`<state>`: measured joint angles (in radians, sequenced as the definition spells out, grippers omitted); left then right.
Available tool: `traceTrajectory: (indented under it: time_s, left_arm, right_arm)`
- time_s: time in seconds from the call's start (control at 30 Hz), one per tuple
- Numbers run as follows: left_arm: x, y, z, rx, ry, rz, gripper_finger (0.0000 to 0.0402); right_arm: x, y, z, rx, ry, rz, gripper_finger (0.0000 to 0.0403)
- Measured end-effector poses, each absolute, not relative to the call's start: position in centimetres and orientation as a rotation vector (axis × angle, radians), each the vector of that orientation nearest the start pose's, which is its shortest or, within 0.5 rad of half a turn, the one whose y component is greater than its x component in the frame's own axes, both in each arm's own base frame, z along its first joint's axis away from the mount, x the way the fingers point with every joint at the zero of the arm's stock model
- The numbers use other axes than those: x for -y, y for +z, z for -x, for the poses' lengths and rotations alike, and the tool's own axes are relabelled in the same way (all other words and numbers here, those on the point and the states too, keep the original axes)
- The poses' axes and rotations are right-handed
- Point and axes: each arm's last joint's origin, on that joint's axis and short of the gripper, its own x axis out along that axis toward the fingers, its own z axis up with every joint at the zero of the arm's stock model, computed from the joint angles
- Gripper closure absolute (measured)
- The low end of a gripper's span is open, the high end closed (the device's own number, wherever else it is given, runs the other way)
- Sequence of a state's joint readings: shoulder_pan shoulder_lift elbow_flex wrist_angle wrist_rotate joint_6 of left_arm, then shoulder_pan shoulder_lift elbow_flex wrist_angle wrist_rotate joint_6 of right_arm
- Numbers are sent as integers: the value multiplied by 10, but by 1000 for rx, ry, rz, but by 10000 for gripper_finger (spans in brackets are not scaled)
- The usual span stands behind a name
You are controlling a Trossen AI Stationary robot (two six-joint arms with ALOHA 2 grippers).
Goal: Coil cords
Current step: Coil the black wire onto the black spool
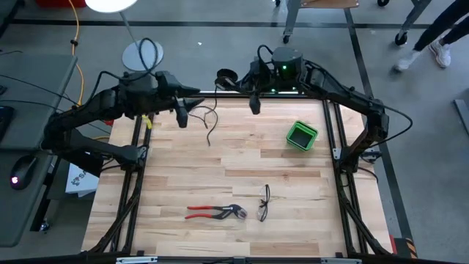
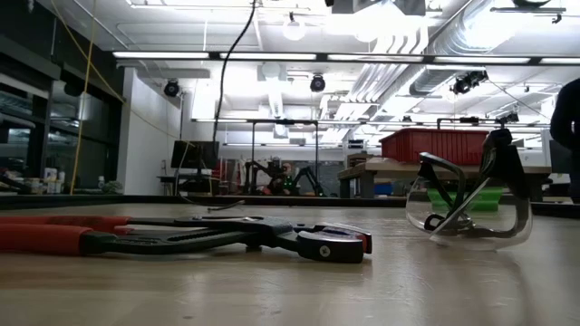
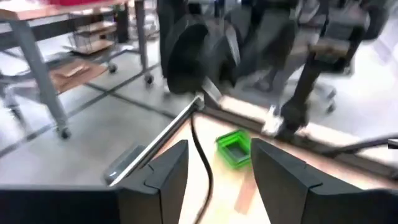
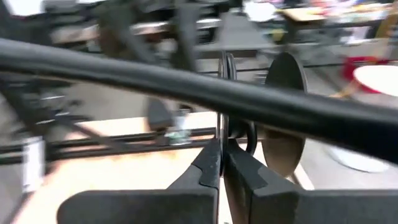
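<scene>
Cord (image 1: pixel 207 121) trails in a loose black strand over the far part of the wooden tabletop (image 1: pixel 234 165), near the back edge. We see the reel (image 4: pixel 225 93) edge-on in the right wrist view, its rim pinched between the clenched fingers of the right hand (image 4: pixel 222 165). Our left hand (image 3: pixel 214 171) hangs released just beside the strand, fingers spread. Farther off lie a green box (image 1: pixel 301 135), red-handled pliers (image 1: pixel 214 213) and safety glasses (image 1: pixel 264 203).
</scene>
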<state>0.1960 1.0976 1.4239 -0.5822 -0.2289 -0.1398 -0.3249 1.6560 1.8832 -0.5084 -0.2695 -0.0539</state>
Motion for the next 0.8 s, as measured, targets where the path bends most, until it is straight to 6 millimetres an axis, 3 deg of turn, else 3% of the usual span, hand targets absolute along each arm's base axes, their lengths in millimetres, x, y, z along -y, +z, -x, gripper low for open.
traceTrajectory:
  time_s: [0.17,0.4,0.8]
  left_arm:
    - [-51,458,-203,-123,288,254,231]
    - [-49,475,-205,24,108,266,239]
    - [-40,464,-220,-45,156,161,260]
  right_arm:
    - [101,457,-343,-230,156,-37,403]
    - [94,465,-343,-171,192,-50,403]
    - [95,468,-344,-141,163,-58,403]
